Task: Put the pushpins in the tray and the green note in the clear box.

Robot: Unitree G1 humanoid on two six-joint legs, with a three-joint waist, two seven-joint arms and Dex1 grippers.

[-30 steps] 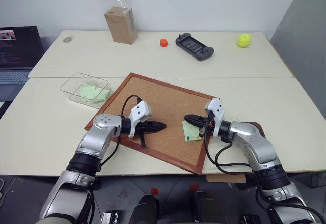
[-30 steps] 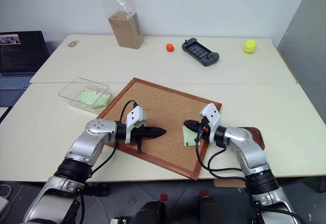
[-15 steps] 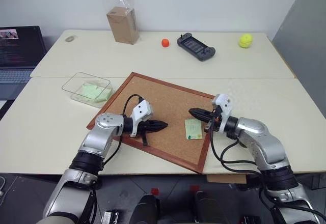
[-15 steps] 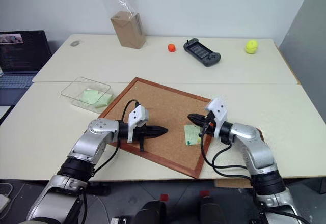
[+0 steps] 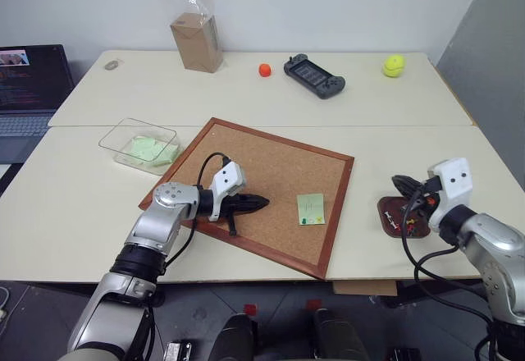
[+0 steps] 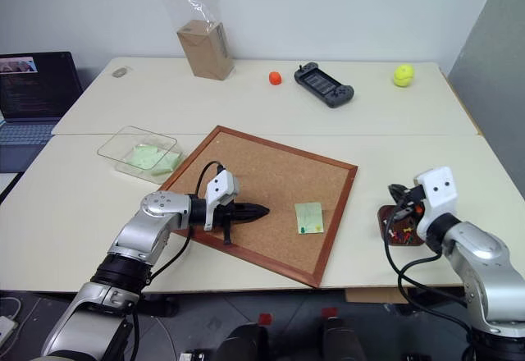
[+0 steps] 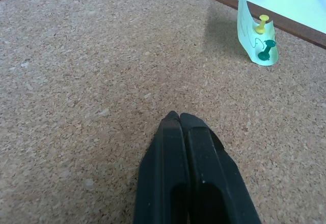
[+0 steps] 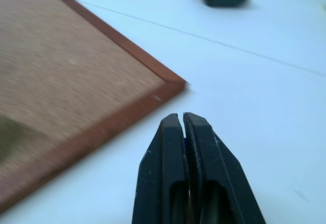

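Note:
A green note (image 5: 311, 209) lies on the corkboard, its lower edge held by a yellow pushpin (image 7: 263, 21) and a green pushpin (image 7: 265, 56); its free edge curls upward. My left gripper (image 5: 261, 203) is shut and empty, hovering low over the cork left of the note. Off the board's right side sits the dark reddish tray (image 5: 385, 211) with several pushpins (image 5: 408, 225) in it. My right gripper (image 5: 399, 183) is shut just above the tray's far end; whether it pinches anything I cannot make out. The clear box (image 5: 114, 134) at the left holds another green note (image 5: 148, 148).
The wood-framed corkboard (image 5: 246, 160) fills the table's centre. Along the far edge stand a brown carton in a clear bag (image 5: 195, 39), an orange piece (image 5: 264, 69), a black handheld console (image 5: 312, 75) and a yellow-green ball (image 5: 393, 65). A laptop (image 5: 29, 82) sits at the left.
My right gripper has swung from the green note on the corkboard off to the right, to just above the tray. The left gripper and the note have stayed put.

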